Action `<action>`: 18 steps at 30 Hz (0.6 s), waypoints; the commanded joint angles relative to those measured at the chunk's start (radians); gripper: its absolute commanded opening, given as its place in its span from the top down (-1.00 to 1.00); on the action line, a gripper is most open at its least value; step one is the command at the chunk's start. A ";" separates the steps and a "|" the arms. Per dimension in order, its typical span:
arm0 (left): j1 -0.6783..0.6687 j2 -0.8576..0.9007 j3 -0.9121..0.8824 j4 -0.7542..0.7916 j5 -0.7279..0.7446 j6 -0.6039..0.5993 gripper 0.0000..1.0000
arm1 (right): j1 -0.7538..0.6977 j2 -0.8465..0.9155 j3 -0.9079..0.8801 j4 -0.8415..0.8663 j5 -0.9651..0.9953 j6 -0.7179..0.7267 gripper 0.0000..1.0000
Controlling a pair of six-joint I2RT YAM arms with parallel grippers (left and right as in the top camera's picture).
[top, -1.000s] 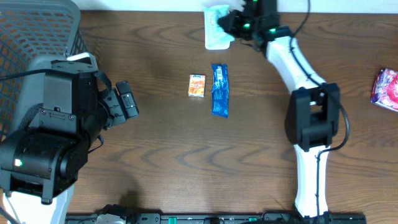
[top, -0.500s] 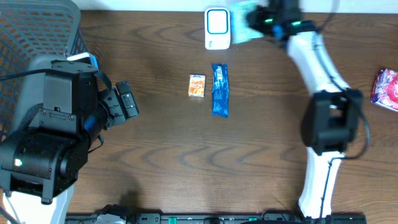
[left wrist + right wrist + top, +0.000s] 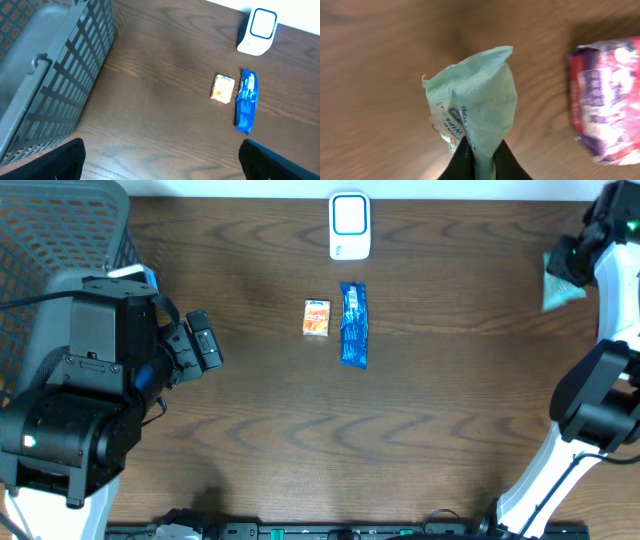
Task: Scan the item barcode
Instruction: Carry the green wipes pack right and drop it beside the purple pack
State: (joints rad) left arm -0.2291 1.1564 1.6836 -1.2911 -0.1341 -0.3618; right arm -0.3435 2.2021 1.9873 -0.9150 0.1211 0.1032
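Note:
My right gripper (image 3: pixel 482 162) is shut on the lower end of a pale green wipes pack (image 3: pixel 475 100), which hangs above the table. From overhead, that wipes pack (image 3: pixel 562 285) is near the table's right edge, far from the white barcode scanner (image 3: pixel 349 225) at the back middle. A small orange packet (image 3: pixel 317 318) and a long blue packet (image 3: pixel 353 325) lie side by side in front of the scanner. My left gripper (image 3: pixel 205 342) hovers at the left, open and empty, its black fingertips (image 3: pixel 60 160) spread wide.
A grey wire basket (image 3: pixel 60 230) fills the back left corner, beside my left arm. A pink and purple pack (image 3: pixel 607 100) lies on the table just right of the held wipes pack. The left wrist view also shows the scanner (image 3: pixel 257 31).
My right arm has swung from the scanner at the back middle to the right edge, carrying the wipes pack. The left arm has stayed still.

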 commanded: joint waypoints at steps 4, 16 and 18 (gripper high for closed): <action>0.005 -0.001 0.003 -0.003 -0.012 0.013 -0.96 | -0.077 0.055 -0.007 0.034 0.259 -0.052 -0.10; 0.005 -0.001 0.003 -0.003 -0.012 0.013 -0.96 | 0.005 -0.087 0.074 -0.055 -0.015 -0.060 -0.86; 0.005 -0.001 0.003 -0.003 -0.012 0.013 -0.96 | 0.037 -0.138 0.074 -0.065 -0.235 -0.060 -0.86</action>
State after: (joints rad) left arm -0.2291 1.1564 1.6836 -1.2915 -0.1345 -0.3618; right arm -0.3641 2.2028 2.0129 -0.9707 0.2066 0.0441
